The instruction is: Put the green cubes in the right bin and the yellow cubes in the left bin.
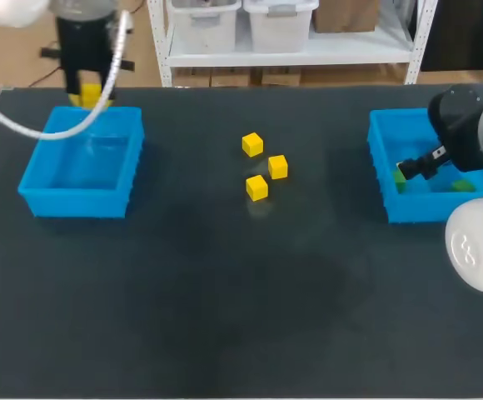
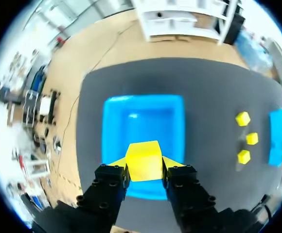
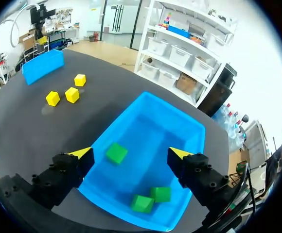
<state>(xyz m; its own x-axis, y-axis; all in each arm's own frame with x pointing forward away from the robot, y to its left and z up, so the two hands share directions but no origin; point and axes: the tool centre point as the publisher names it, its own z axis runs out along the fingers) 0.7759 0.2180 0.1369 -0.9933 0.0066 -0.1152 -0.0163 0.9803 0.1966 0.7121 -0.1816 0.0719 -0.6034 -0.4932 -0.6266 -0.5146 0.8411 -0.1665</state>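
Pinching one small yellow cube (image 2: 143,158), the left gripper (image 2: 143,170) hangs above the blue plastic left bin (image 2: 114,116). Three more yellow cubes (image 1: 277,166) sit mid-table (close together, not touching). The right gripper (image 3: 131,154) gapes wide above the blue plastic right bin (image 3: 155,126) holding three green cubes (image 3: 116,153).

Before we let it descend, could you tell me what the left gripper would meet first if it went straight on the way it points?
Most likely the bare floor of the left bin: the left gripper, shut on a yellow cube, points into it, though depth is unclear.
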